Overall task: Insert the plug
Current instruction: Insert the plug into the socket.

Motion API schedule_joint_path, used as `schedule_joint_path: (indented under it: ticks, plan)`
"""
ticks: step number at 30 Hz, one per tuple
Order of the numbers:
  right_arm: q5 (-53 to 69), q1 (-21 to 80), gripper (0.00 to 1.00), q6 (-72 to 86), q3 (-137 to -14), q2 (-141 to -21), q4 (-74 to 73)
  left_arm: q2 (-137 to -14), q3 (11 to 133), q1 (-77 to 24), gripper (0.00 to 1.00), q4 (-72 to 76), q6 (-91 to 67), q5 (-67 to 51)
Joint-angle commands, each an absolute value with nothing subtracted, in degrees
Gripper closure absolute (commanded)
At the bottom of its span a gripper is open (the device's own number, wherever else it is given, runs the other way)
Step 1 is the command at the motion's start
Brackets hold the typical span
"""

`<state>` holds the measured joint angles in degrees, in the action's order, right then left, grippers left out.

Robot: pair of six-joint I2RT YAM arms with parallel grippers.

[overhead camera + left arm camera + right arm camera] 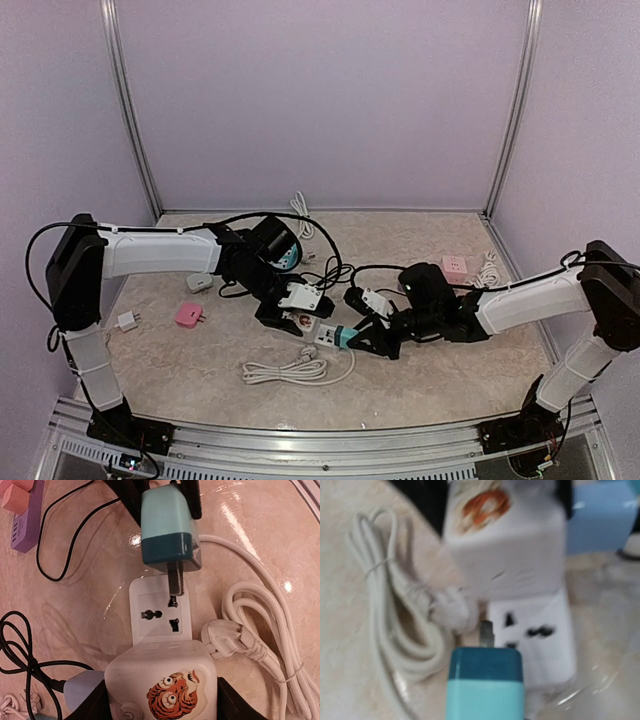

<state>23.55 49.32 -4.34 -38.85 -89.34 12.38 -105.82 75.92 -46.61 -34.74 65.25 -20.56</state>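
The plug (341, 337) is a teal adapter, light with a darker front, and my right gripper (366, 335) is shut on it. In the left wrist view the plug (167, 530) hangs at the top, its metal prong (175, 582) at the far edge of the white socket face (160, 614), over one slot. The right wrist view shows the prong (486, 632) beside the socket (530, 630). The socket belongs to a white power block with a tiger sticker (172, 692). My left gripper (160, 702) is shut on that block, one black finger on each side.
A coiled white cable (290, 368) with its own plug (227, 637) lies right beside the socket. Around are a pink adapter (188, 315), a white adapter (127, 321), a pink cube socket (455, 266), a purple strip (25, 525), black cables (25, 650) and a light blue adapter (597, 520).
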Motion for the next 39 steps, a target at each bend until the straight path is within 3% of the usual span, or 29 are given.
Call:
schedule_joint_path:
  ticks: [1,17,39]
  plan:
    - [20.2,49.9,1.0,-5.1,-38.8,-89.8,17.9,-110.0,74.3,-47.5,0.58,-45.7,69.5,-23.9]
    - [20.2,50.0,1.0,-9.7,-42.1,-96.2,19.9,-115.1,79.0,-44.4,0.59,-48.0,78.3,-26.4]
    - [17.8,51.1,1.0,-11.7,-41.9,-97.2,25.8,-116.8,79.7,-45.4,0.62,-46.1,75.1,-27.7]
